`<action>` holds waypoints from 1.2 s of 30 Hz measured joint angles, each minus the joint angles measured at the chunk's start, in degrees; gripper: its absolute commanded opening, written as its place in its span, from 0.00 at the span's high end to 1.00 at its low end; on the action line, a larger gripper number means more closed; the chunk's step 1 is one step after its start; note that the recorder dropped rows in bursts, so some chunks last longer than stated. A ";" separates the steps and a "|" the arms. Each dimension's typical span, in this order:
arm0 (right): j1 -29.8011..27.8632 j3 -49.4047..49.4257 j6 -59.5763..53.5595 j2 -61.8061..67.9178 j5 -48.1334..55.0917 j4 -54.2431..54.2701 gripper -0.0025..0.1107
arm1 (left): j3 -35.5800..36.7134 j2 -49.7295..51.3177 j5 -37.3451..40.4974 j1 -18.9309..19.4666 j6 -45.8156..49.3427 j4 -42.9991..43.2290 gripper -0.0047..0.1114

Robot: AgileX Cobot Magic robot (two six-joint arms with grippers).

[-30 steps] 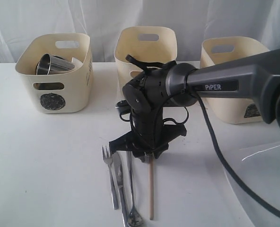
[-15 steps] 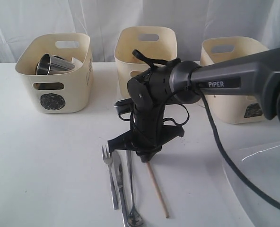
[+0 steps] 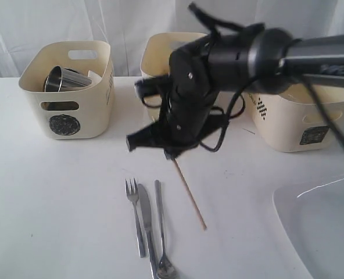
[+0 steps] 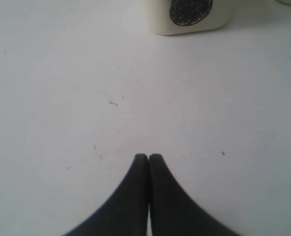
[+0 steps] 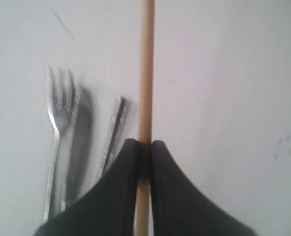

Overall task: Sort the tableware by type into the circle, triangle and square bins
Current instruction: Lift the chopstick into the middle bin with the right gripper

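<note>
**Chopstick (image 3: 189, 195) clamped in the right gripper (image 3: 173, 156), off the cutlery row**

The wooden chopstick (image 5: 146, 73) is pinched between the clenched fingers of the right gripper (image 5: 145, 143) and slants down over the table (image 3: 56, 203), just beside the spoon (image 3: 160, 226). Whether its low end touches the table cannot be told. The fork (image 3: 134, 215), knife (image 3: 146, 224) and spoon are laid side by side; in the right wrist view they are blurred.

The middle bin (image 3: 160, 49) is largely hidden by the arm, its mark unseen. The right-hand bin (image 3: 294, 119) bears a dark mark too small to be read. A black scribbled circle is seen on the circle bin (image 3: 67, 93), where a steel mug (image 3: 64, 78) is held. A white plate (image 3: 317, 232) is cut off at the edge.

The left gripper (image 4: 149, 157) is pressed closed on nothing, above bare table.
</note>
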 measured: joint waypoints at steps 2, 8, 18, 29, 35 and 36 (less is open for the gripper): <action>0.00 0.00 0.00 -3.82 -4.83 -0.28 0.98 | 0.00 0.00 0.00 0.00 0.00 0.00 0.96; -0.46 0.00 0.31 -11.31 -24.78 -9.95 0.98 | 0.00 0.00 0.00 0.00 0.00 0.00 0.96; -8.18 0.00 2.20 -8.59 -49.67 -17.54 0.98 | 0.00 0.00 0.00 0.00 0.00 0.00 0.96; -16.45 0.00 1.30 -0.99 -71.34 1.70 0.98 | 0.00 0.00 0.00 0.00 0.00 0.00 0.96; -17.21 0.00 -4.63 5.10 -82.70 8.64 0.98 | 0.00 0.00 0.00 0.00 0.00 0.00 0.96; -17.21 0.00 -6.45 6.50 -84.42 9.21 0.98 | 0.00 0.00 0.00 0.00 0.00 0.00 0.96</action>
